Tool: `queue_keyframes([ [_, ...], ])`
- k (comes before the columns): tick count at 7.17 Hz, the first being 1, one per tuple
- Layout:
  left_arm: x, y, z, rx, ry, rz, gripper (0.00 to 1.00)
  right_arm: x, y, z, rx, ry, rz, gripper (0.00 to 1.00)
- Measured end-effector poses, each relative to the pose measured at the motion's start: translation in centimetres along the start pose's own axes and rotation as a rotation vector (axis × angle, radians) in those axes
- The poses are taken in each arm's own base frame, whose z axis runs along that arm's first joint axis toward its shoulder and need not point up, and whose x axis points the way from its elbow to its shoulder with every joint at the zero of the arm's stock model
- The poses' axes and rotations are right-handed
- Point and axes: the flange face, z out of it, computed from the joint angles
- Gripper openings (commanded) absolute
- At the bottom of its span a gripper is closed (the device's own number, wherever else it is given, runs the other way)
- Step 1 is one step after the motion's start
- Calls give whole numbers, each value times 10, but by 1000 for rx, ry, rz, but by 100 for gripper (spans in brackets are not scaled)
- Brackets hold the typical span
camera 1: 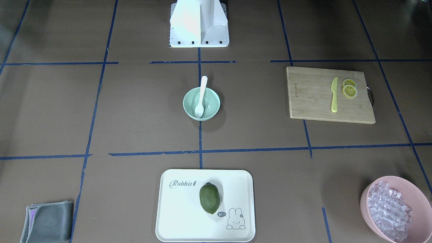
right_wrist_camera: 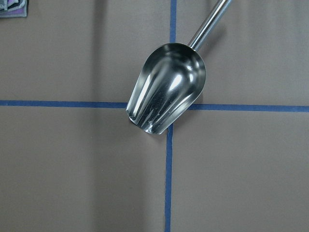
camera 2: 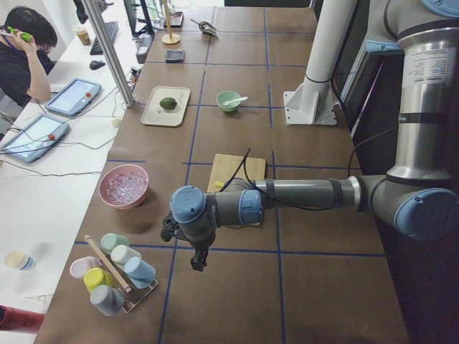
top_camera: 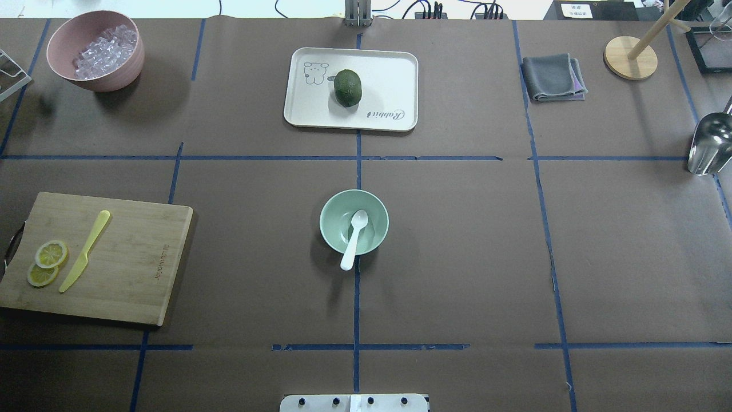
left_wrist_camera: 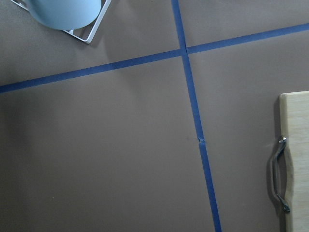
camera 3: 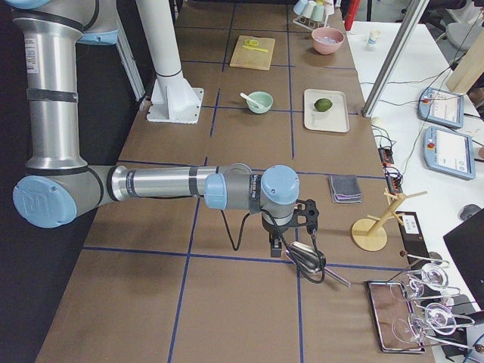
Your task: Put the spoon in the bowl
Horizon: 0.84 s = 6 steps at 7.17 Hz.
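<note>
The white spoon [camera 1: 201, 96] lies in the pale mint-green bowl [camera 1: 212, 101] at the table's middle. Its scoop rests on the bowl's bottom and its handle leans over the rim toward the robot's base. Both also show in the overhead view: the spoon [top_camera: 355, 234] and the bowl [top_camera: 336, 220]. My left gripper [camera 2: 195, 262] hangs over the table's left end, far from the bowl, and I cannot tell if it is open or shut. My right gripper [camera 3: 277, 248] hangs over the right end above a metal scoop, and I cannot tell its state either.
A wooden cutting board [top_camera: 131, 257] holds a yellow knife [top_camera: 86, 250] and lemon slices [top_camera: 47, 262]. A white tray [top_camera: 389, 74] holds an avocado [top_camera: 347, 87]. There is also a pink bowl of clear cubes [top_camera: 97, 48], a grey cloth [top_camera: 552, 77], a metal scoop [right_wrist_camera: 166, 94] and a cup rack [camera 2: 115, 272].
</note>
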Motion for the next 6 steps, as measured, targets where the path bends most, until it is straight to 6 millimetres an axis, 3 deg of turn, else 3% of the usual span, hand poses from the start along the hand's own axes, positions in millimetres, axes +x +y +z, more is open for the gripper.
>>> queue_keyframes([
  [6, 3, -7, -5, 7, -4, 5, 100, 3, 1, 2, -5, 4, 2, 100],
])
